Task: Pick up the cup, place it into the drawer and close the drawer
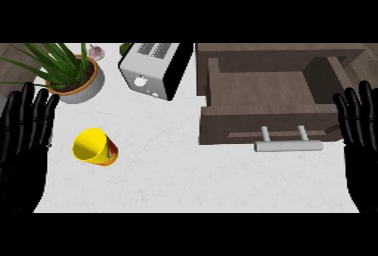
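From where I stand, the first step is not yet begun: the yellow cup (92,146) is on the white tabletop (184,185), in its left part, untouched, with its open mouth turned up toward the head view. The left hand (26,135) is open with straight fingers up at the left edge, just beside the cup but apart from it. The right hand (359,130) rests the same way at the right edge, open and holding nothing. The drawer (221,125) is already pulled out on the right side and I see nothing inside it. Its pale bar handle (289,145) points toward the robot. I think the next move asks the left hand to come down around the cup's side and then carry it across to the drawer. A potted plant (74,82) and a toaster (148,70) stand behind the cup, well apart from the way between cup and drawer, so I judge that nothing blocks it.
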